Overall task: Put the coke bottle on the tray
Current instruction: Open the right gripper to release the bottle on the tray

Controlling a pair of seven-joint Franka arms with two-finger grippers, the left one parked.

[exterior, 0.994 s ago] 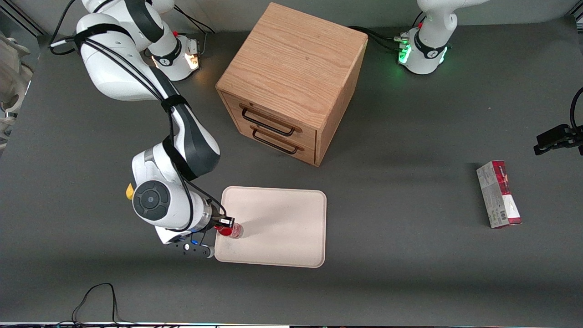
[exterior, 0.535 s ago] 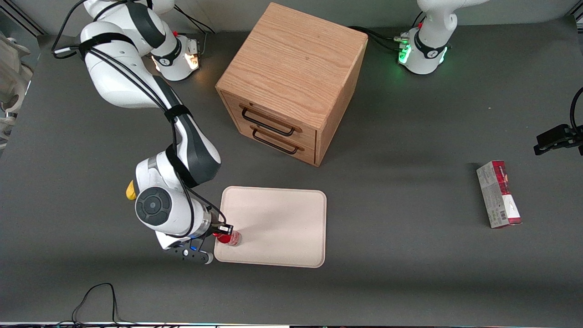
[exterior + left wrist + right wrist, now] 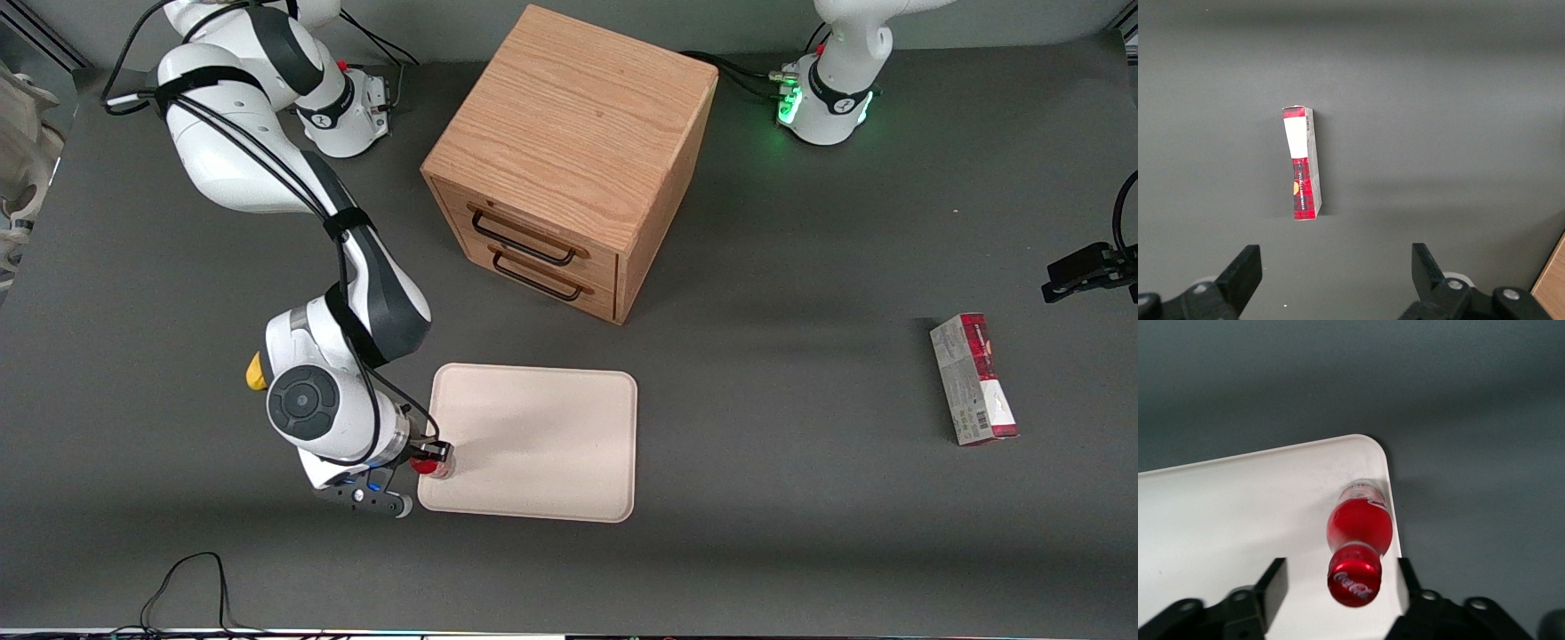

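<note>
The coke bottle [image 3: 437, 465], small and red with a red cap, stands upright on the cream tray [image 3: 542, 444], close to the tray's edge at the working arm's end and near its corner. In the right wrist view the bottle [image 3: 1358, 527] shows from above, cap with white lettering toward the camera, on the tray [image 3: 1238, 513] beside its rounded corner. My right gripper [image 3: 428, 457] hangs over the bottle. It is open [image 3: 1341, 579]: the two black fingers stand apart on either side of the cap, with gaps to it.
A wooden two-drawer cabinet [image 3: 569, 160] stands farther from the front camera than the tray. A yellow lemon-shaped object [image 3: 255, 371] peeks out beside the working arm's wrist. A red-and-grey carton [image 3: 973, 378] lies toward the parked arm's end, also in the left wrist view [image 3: 1301, 163].
The gripper and the bottle have shifted toward the tray's edge at the working arm's end and slightly nearer the front camera.
</note>
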